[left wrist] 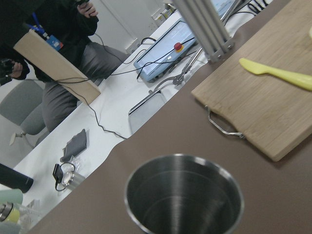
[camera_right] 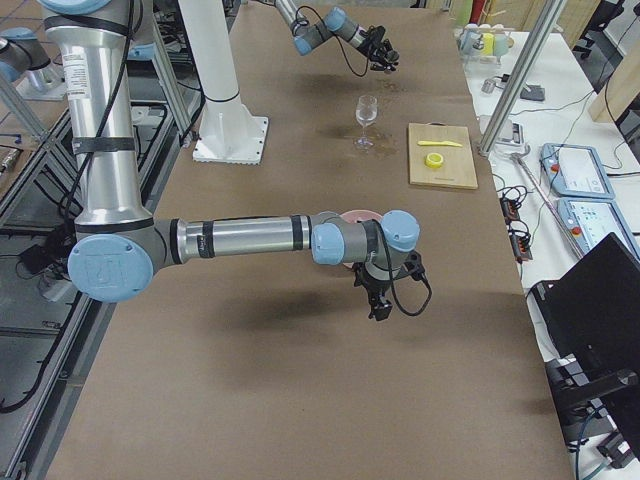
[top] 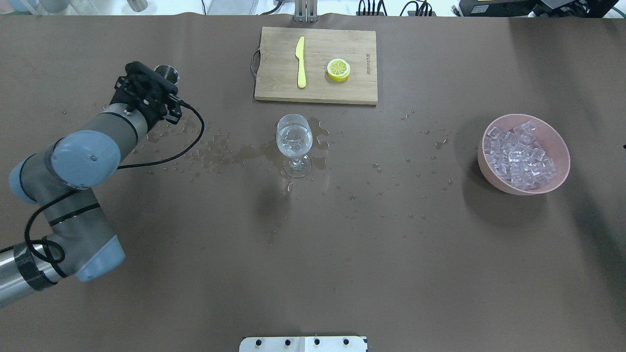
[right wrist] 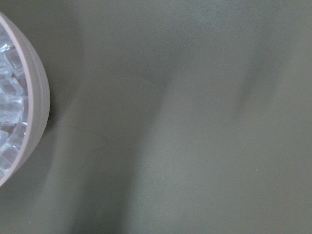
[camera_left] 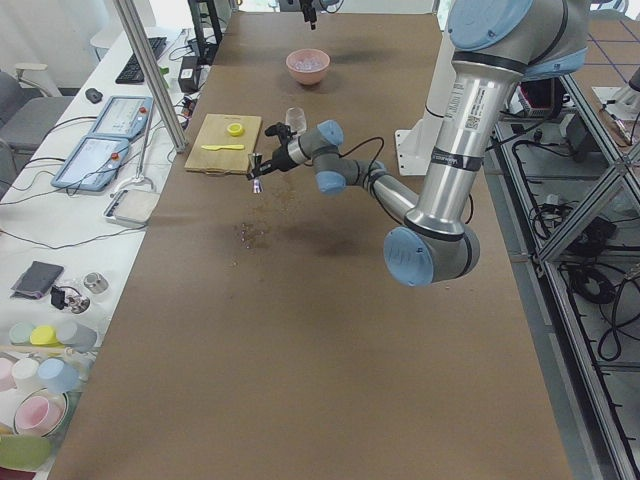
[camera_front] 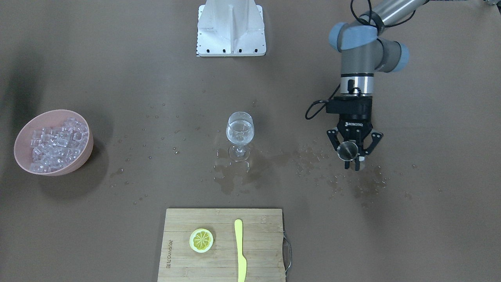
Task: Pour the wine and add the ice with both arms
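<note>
Wine [camera_front: 239, 132] in glass [camera_front: 239, 153], well apart from left claw [camera_front: 351, 158] clamping cup [camera_front: 347, 150].

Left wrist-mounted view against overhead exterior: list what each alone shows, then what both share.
Wrist only: inside of the round steel cup, seemingly empty; a seated person in dark clothes. Overhead only: stemmed glass of clear wine, pink bowl of clear ice cubes, the silver-grey left arm. Both: that cup, the bamboo cutting board, the yellow plastic knife.
</note>
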You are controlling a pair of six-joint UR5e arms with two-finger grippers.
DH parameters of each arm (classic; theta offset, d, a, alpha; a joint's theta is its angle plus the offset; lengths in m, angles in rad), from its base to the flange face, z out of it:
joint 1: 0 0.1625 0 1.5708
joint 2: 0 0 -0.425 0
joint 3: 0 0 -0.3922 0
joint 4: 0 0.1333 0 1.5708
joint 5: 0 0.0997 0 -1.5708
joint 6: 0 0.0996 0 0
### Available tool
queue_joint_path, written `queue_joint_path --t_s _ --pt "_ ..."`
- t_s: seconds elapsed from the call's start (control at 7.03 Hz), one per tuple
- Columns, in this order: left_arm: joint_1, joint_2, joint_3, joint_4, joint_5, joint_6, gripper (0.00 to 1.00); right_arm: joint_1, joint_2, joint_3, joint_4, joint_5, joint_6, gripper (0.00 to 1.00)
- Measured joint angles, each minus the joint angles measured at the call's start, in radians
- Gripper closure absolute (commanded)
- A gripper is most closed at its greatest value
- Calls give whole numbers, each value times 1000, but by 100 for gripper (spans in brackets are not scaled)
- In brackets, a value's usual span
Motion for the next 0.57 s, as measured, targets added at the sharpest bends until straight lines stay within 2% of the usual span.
queue_joint_path --t_s 0.14,0.28,0.57 --pt "-75 36 180 -312 -105 -32 100 -1 0 -1 0 0 0 0" --pt "-127 69 294 -510 -187 -74 100 -2 0 -1 7 0 0 0" --pt "-176 169 353 -699 -292 -111 100 -2 -5 -5 48 0 0 0"
